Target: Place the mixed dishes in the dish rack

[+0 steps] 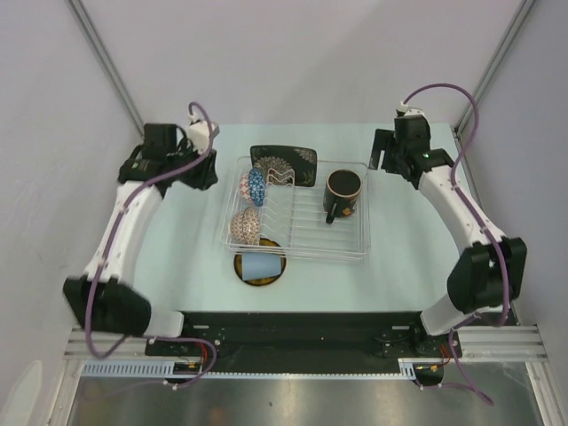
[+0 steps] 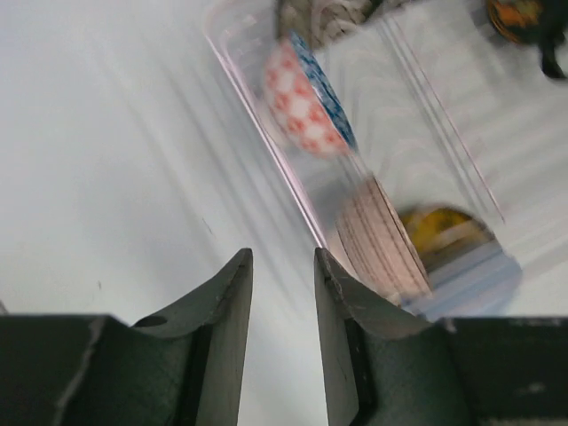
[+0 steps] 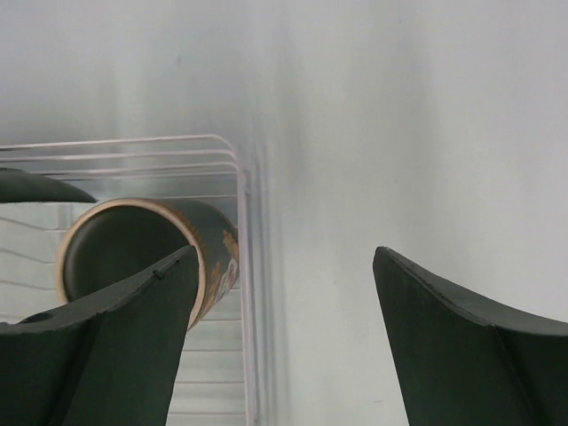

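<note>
The dish rack (image 1: 355, 244) is a clear tray with wire dividers in the middle of the table. A blue patterned bowl (image 1: 256, 186) (image 2: 306, 98) and a beige patterned bowl (image 1: 246, 226) (image 2: 382, 248) stand on edge at its left end. A dark mug (image 1: 343, 193) (image 3: 146, 248) sits at its right end. At the rack's back edge is a black floral square plate (image 1: 288, 162). In front of the rack a pale blue cup (image 1: 260, 264) lies on a small yellow plate (image 1: 244, 271). My left gripper (image 1: 204, 170) (image 2: 282, 256) is open and empty, left of the rack. To the rack's right, my right gripper (image 1: 382, 158) (image 3: 286, 252) stands wide open and empty.
Grey walls with metal posts enclose the pale table (image 1: 177, 257) on three sides. Bare table surface lies left and right of the rack. The arm bases sit on the black rail (image 1: 293, 333) at the near edge.
</note>
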You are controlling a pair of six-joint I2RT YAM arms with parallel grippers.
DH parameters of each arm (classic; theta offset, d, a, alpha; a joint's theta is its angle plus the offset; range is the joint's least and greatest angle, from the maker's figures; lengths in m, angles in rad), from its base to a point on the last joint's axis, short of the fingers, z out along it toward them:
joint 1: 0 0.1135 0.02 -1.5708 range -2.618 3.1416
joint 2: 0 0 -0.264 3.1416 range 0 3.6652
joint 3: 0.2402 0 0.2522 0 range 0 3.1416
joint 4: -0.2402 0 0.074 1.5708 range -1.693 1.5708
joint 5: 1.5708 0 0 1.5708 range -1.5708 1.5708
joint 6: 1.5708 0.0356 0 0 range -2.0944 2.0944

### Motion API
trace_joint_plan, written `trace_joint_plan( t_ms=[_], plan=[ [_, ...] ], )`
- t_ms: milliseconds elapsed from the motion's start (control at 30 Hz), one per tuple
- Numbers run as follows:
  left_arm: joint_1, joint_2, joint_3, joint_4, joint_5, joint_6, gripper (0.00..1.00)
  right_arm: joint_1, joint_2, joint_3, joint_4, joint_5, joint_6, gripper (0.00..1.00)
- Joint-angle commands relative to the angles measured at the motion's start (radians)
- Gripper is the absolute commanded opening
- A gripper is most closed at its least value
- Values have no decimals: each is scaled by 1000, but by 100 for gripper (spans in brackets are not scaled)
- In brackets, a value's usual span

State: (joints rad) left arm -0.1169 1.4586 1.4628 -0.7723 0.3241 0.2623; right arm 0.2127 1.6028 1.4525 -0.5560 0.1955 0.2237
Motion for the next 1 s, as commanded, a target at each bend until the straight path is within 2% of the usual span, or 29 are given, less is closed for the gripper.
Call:
trace_joint_plan(
  t_ms=[0, 67, 200, 600, 967],
  plan=[
    [3, -312, -186, -241, 191, 300, 39, 16, -187, -66, 16, -25, 23, 86],
    [-1, -422, -320, -269, 193, 343, 39, 19, -245, -104, 5, -50, 39, 86],
    [-30, -458, -433, -282, 226, 328, 40, 19, -323, -149, -19, -71, 63, 87],
    [-187, -199, -490, -148, 369, 164, 37, 39, -449, -187, -105, -87, 115, 87],
    [-244, -162, -504, -84, 291, 46, 35, 33, -485, -185, -131, -67, 66, 88]
  ],
)
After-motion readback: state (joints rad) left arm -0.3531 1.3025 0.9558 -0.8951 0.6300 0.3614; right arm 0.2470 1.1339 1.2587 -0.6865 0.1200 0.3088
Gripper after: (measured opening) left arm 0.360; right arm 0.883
